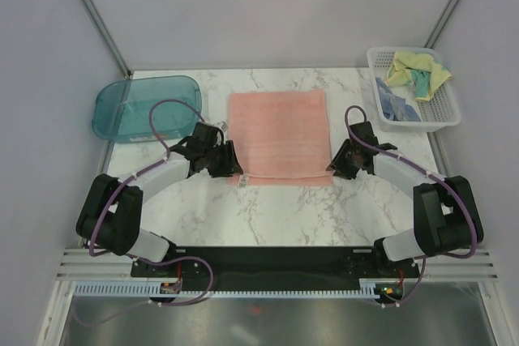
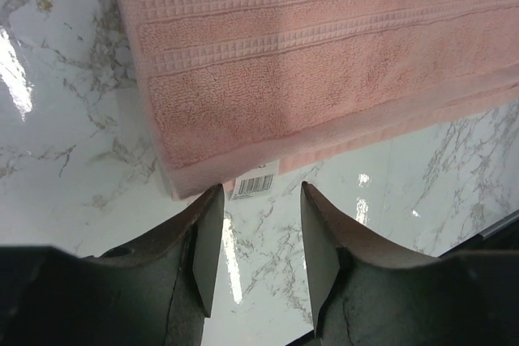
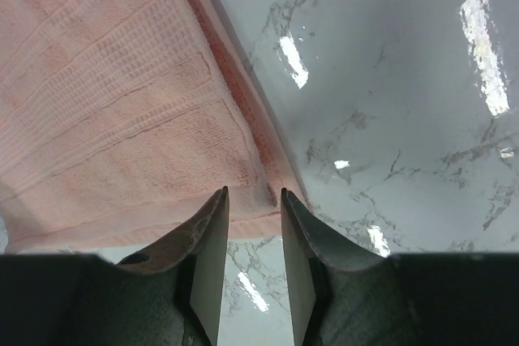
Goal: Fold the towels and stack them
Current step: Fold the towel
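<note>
Fingertips of both grippers show in the top view as well as in the wrist views. Left gripper (image 2: 261,188) has its jaws apart. Just past the tips lies the small barcode tag (image 2: 253,185), at the near left corner of the salmon-pink towel (image 1: 278,134); the cloth is not pinched. Right gripper (image 3: 254,192) also has its jaws apart, but narrower, at the near right corner of this towel. The corner reaches in between the tips, but whether the pads touch it I cannot tell. Both wrist views cut off most of the towel. It lies flat in the middle of the marble table (image 1: 284,216).

White mesh basket (image 1: 426,126) at the far right holds the pale yellow towel (image 1: 426,66) with a teal panel. Nearer and more to the left in the basket is the light blue towel (image 1: 393,103). Both are crumpled and partly hidden by the basket wall. Teal tray (image 1: 146,107) stands at the far left.
</note>
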### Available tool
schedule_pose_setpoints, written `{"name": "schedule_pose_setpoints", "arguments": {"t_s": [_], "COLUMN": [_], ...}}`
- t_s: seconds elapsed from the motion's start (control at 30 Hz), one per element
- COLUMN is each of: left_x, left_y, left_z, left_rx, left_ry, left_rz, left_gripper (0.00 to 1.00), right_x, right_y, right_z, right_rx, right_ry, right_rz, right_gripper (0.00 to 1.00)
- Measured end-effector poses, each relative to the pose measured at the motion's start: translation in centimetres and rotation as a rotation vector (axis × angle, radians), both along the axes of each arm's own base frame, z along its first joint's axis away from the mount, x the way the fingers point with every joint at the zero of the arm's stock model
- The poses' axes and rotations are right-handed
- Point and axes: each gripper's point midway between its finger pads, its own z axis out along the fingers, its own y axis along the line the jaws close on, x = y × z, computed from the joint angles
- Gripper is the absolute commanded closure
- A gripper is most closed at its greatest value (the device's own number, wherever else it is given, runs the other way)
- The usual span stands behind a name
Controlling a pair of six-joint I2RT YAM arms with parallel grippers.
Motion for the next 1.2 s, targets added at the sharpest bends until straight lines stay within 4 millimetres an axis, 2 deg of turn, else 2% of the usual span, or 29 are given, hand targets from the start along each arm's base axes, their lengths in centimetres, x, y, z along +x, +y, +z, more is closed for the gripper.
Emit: {"name": "schedule_pose_setpoints", "arguments": {"t_s": [0.1, 0.4, 0.63, 0.73, 0.93, 1.2], "left_x": [0.0, -0.4, -0.1, -0.4, -0.8, 0.0], "left_y": [0.3, 1.9, 2.5, 2.7, 2.7, 2.3], "left_z": [-0.3, -1.2, -0.5, -1.1, -2.0, -1.3], "left_rx": [0.013, 0.065, 0.053, 0.047, 0.023, -0.023], "left_ry": [0.004, 0.014, -0.024, -0.013, 0.006, -0.013], "left_rz": [0.015, 0.103, 0.188, 0.213, 0.252, 0.3], "left_gripper": [0.51, 0.36, 0.36, 0.37, 0.46, 0.42], "right_x": [-0.3, 0.0, 0.4, 0.4, 0.3, 0.4], "right_y": [0.1, -0.2, -0.1, -0.2, -0.3, -0.2], "right_z": [-1.0, -1.8, -1.9, -2.1, -2.3, -2.3], "right_rx": [0.001, -0.005, 0.006, 0.007, 0.003, 0.006], "right_ry": [0.021, 0.017, -0.003, -0.003, -0.008, -0.016], "right_rz": [-0.016, -0.057, -0.071, -0.075, -0.078, -0.077], "right_gripper": [0.6, 0.61, 0.63, 0.64, 0.69, 0.7]}}
